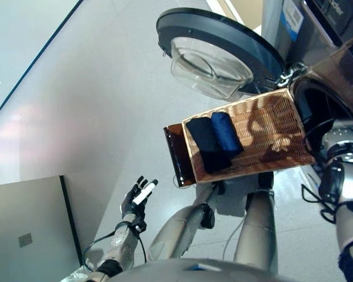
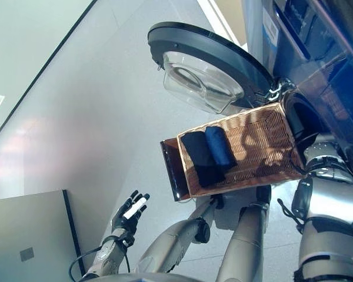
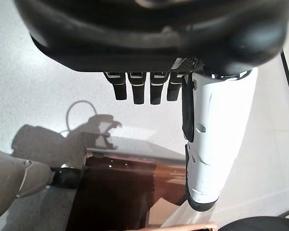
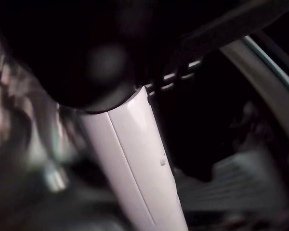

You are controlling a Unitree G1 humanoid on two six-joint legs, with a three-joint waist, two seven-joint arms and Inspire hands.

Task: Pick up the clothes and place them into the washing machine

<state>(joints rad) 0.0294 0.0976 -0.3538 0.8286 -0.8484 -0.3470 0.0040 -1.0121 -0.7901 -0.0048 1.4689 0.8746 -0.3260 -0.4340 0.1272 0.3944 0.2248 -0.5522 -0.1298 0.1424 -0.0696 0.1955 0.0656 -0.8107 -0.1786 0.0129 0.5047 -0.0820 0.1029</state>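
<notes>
Noted a woven basket (image 1: 270,123) well beyond the fingers of the left hand (image 1: 134,198), resting on a dark stand (image 1: 175,155). Noted a grey panel (image 1: 23,235) beside those fingers. Saw glossy pale floor (image 1: 94,88) beneath.

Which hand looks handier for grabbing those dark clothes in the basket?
Probably the right hand: its arm sits beside the wicker basket holding the clothes. The left hand hovers open, apart over the floor.

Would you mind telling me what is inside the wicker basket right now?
The wicker basket holds a black garment beside a blue garment at one end; elsewhere its woven floor is bare. Anything beneath the garments is hidden.
</notes>
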